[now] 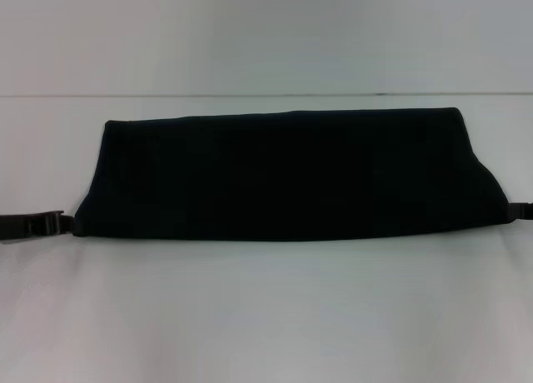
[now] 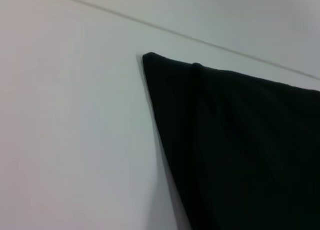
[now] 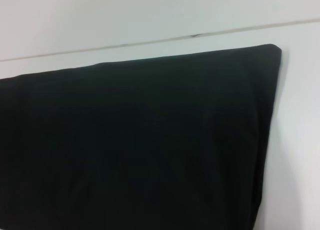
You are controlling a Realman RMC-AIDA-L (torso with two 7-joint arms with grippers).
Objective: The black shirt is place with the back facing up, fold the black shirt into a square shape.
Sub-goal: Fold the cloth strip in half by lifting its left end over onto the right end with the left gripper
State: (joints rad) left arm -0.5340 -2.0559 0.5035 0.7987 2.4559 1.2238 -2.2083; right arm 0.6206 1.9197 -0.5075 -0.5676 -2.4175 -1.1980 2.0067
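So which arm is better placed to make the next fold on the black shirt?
Neither clearly: the left gripper and right gripper each sit at an end of the black shirt, a long band; either could fold its end inward.

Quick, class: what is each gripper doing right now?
Left gripper: at the near left corner of the long folded black fabric shirt; grip cannot be told.
Right gripper: at its near right corner; cannot be told.

black shirt [image 1: 287,175] mid-table [image 1: 266,316], left end effector [image 1: 68,224] left, right end effector [image 1: 510,210] right
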